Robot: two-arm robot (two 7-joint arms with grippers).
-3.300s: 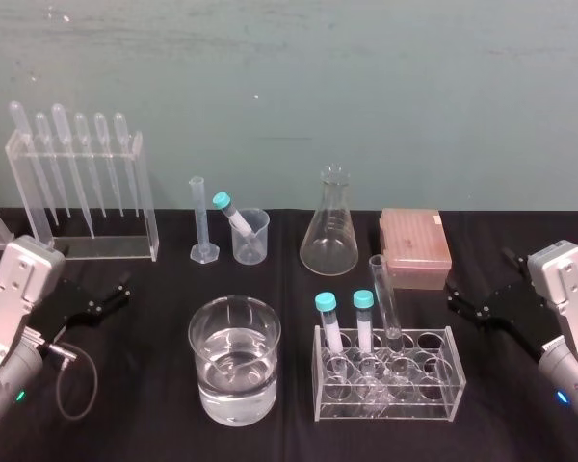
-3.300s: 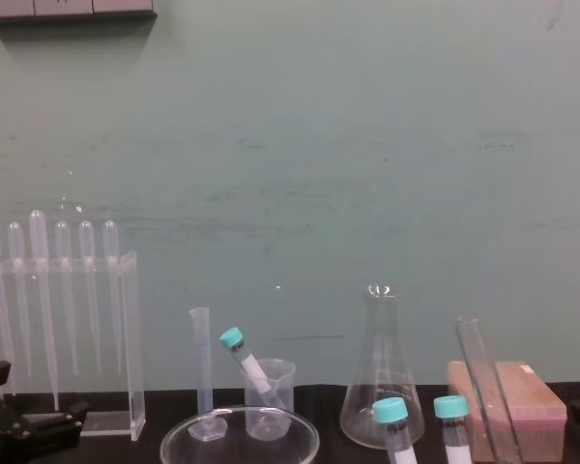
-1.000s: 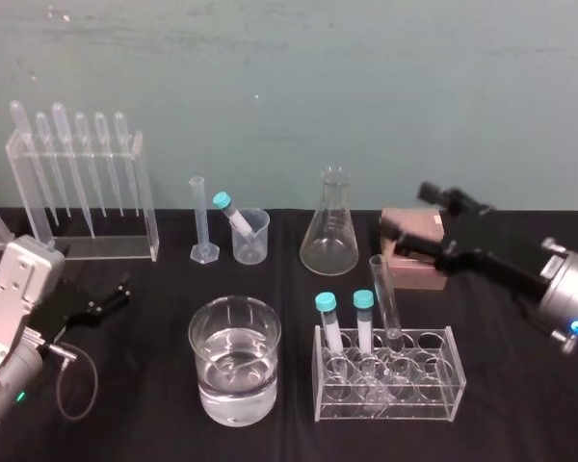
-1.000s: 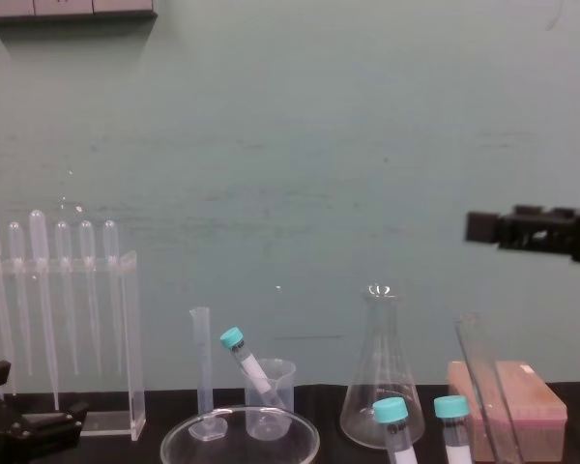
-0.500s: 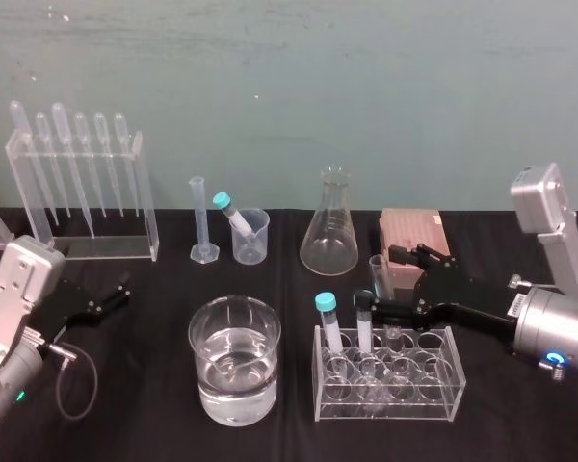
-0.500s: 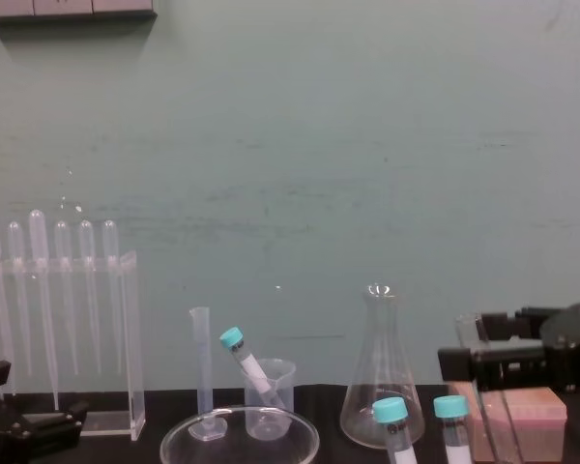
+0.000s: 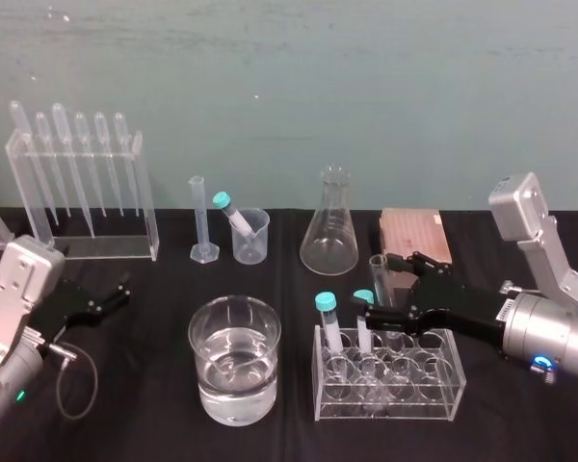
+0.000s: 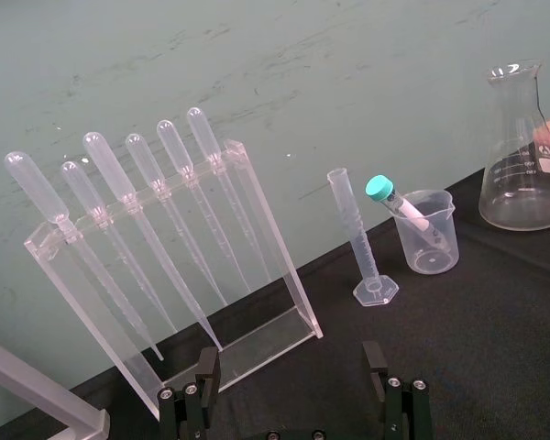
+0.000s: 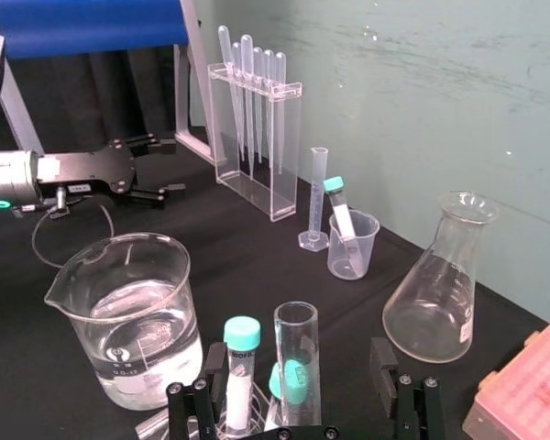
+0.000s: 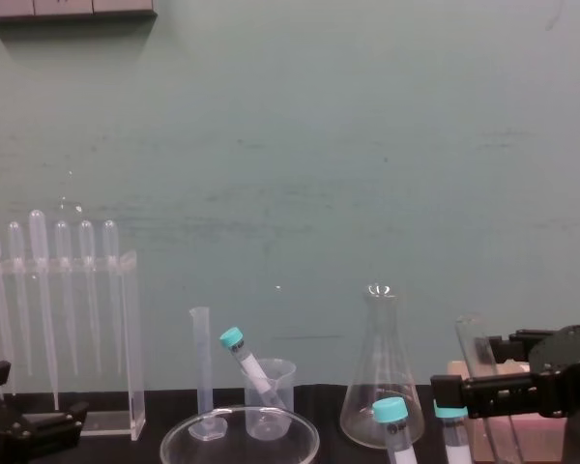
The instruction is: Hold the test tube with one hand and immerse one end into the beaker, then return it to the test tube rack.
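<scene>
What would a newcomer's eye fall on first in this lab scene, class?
The open right tool reaches in from the right and straddles the long clear glass test tube standing in the clear plastic rack. Left of the rack stands the wide glass beaker, part-filled with clear liquid. The left tool rests parked at far left.

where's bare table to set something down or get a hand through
Bare cloth: the strip between the beaker and the graduated cylinder and small cup behind it, and the patch between beaker and left gripper. Crowded: the test tube rack, where the open right gripper straddles the test tube.
</scene>
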